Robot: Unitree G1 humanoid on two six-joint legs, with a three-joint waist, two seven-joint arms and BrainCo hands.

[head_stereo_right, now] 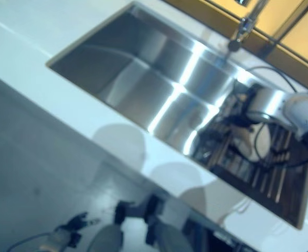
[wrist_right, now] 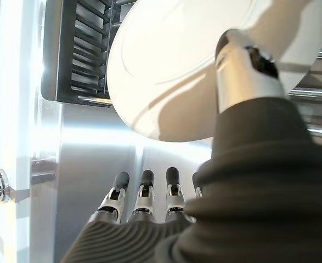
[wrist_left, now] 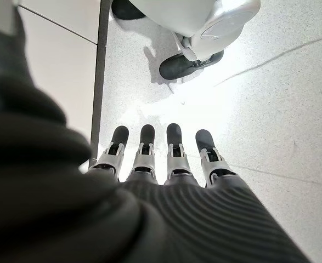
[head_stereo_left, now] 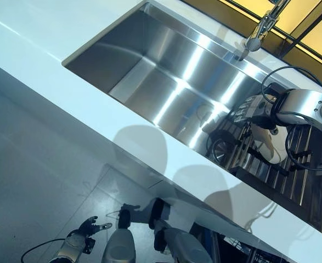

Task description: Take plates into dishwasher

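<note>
so the right hand [wrist_right: 150, 203] is hovering over the sink [head_stereo_left: 150, 66] at the right side of the frame, just where the dark slatted rack [head_stereo_left: 292, 175] is sitting across the basin. A white plate [wrist_right: 171, 71] is lying on that rack, filling the top of the right wrist view, and the hand isn't gripping it: the fingers [wrist_right: 144, 192] are sticking out straight with nothing in them, and the thumb [wrist_right: 243, 66] is poking up in front of the plate without closing on it. My guess is it's lining up for the rim, since a flat plate on slats gives little to grab otherwise. The left hand [head_stereo_left: 86, 227] is hanging low at the bottom left of the frame over the floor [wrist_left: 270, 109], fingers relaxed and empty, probably just parked out of the way. The faucet [head_stereo_left: 256, 35] is sitting top right, clear of everything
</note>
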